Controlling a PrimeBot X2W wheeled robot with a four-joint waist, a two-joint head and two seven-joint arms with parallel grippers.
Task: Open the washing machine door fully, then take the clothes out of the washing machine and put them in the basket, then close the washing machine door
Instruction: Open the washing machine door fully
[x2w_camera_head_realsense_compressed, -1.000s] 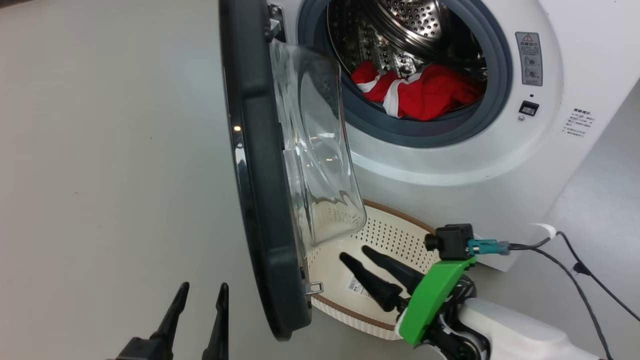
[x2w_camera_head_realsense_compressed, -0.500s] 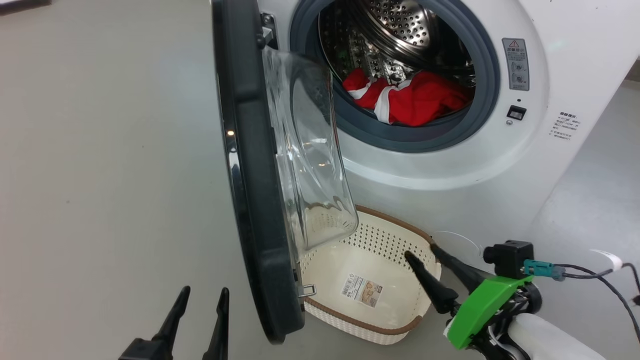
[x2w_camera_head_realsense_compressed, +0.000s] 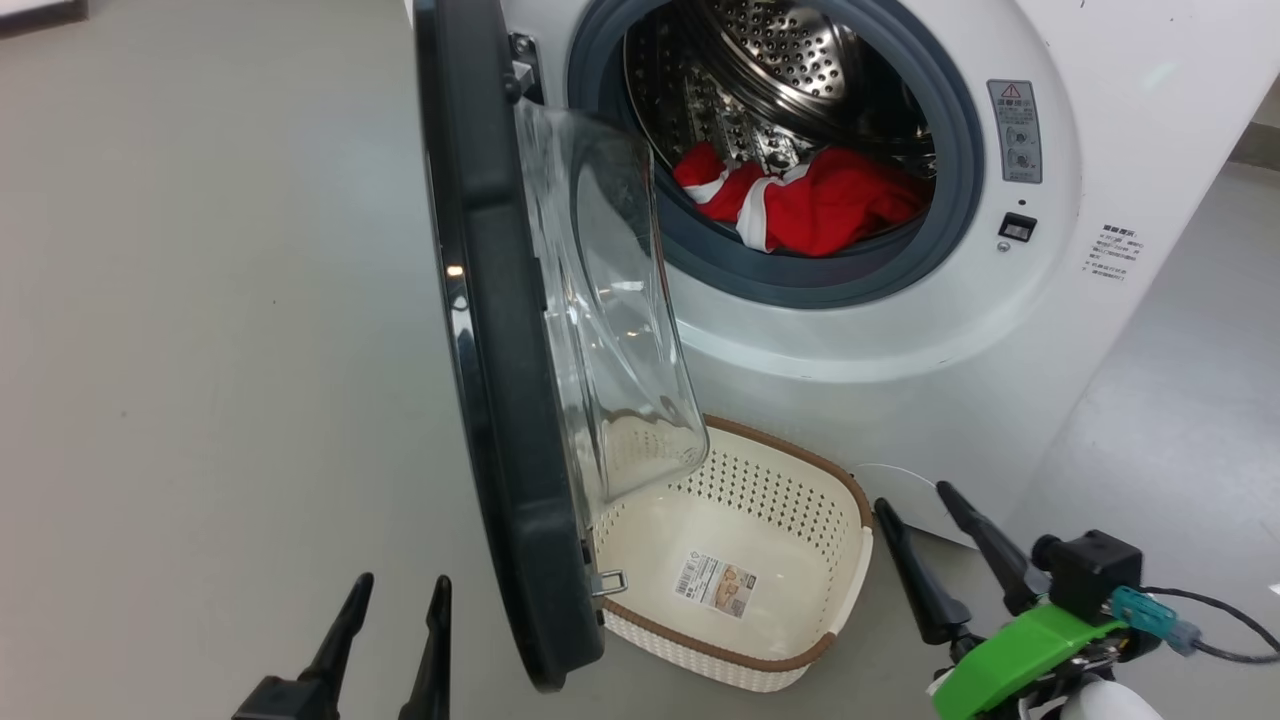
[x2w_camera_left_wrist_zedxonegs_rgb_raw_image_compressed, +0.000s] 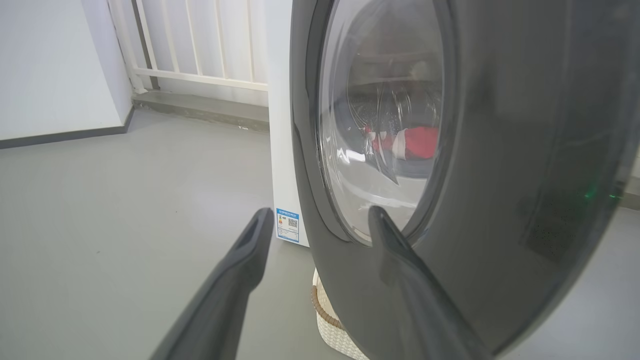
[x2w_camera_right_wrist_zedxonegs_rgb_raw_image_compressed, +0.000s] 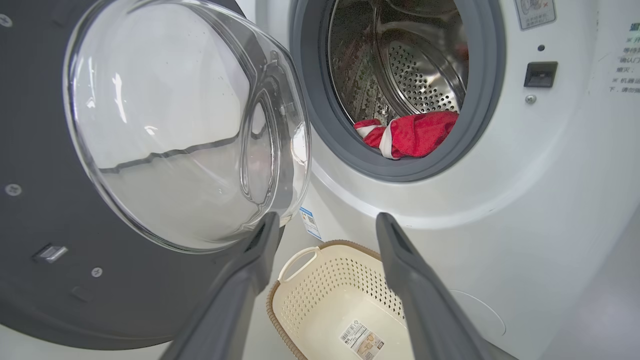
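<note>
Clothes (x2w_camera_head_realsense_compressed: 810, 205) lie in the drum (x2w_camera_head_realsense_compressed: 800, 50), up beyond our right fingers (x2w_camera_head_realsense_compressed: 915, 575), which stand wide and empty beside the basket (x2w_camera_head_realsense_compressed: 800, 655). Our left fingers (x2w_camera_head_realsense_compressed: 343, 630), also wide, sit outside the door (x2w_camera_head_realsense_compressed: 480, 350). We should clear the gasket (x2w_camera_head_realsense_compressed: 800, 285) before pinching.

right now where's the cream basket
In the head view the cream perforated plastic basket sits on the floor below the white washing machine, right of its open black-rimmed door.
</note>
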